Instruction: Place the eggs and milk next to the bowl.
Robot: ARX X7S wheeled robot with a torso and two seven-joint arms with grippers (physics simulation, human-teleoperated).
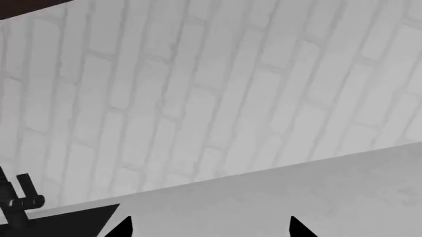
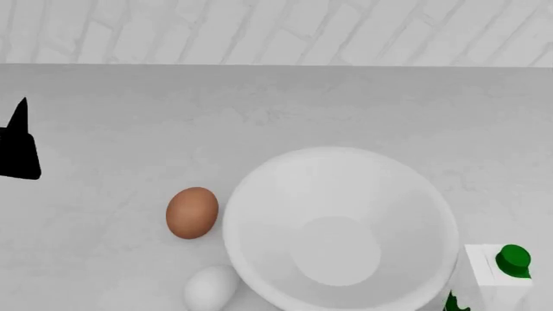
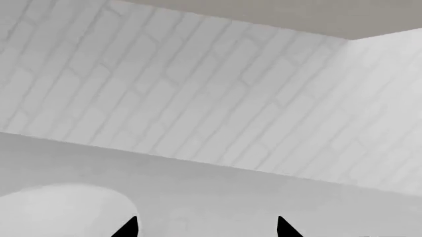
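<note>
Two eggs lie on your white counter [image 2: 103, 129], both at the left of the bowl [image 2: 338, 227] in the head view. The reddish-brown egg [image 2: 191, 212] sits just beside the bowl's left rim with a sliver of counter showing between them. The white egg [image 2: 211, 289] lies nearer you, tucked against the bowl's lower left curve; you cannot tell whether it touches. The two eggs are near each other but apart.

On the bowl's other side stands the milk carton [image 2: 494, 285], upright, its green cap [image 2: 514, 260] on top, cut off by the frame's corner and very close to the bowl's right rim.

Your left gripper [image 1: 209, 228] shows two dark fingertips [image 1: 124, 228] spread wide, with bare counter, the brick wall [image 1: 197, 89] and a black fixture at the left beyond them. In the head view one dark tip [image 2: 19, 146] of it sits at the far left edge, well apart from the eggs.

Your right gripper [image 3: 205, 228] is likewise spread wide and holds nothing; its camera sees a pale rounded shape [image 3: 59, 210] just beside one fingertip, probably the bowl's rim.
</note>
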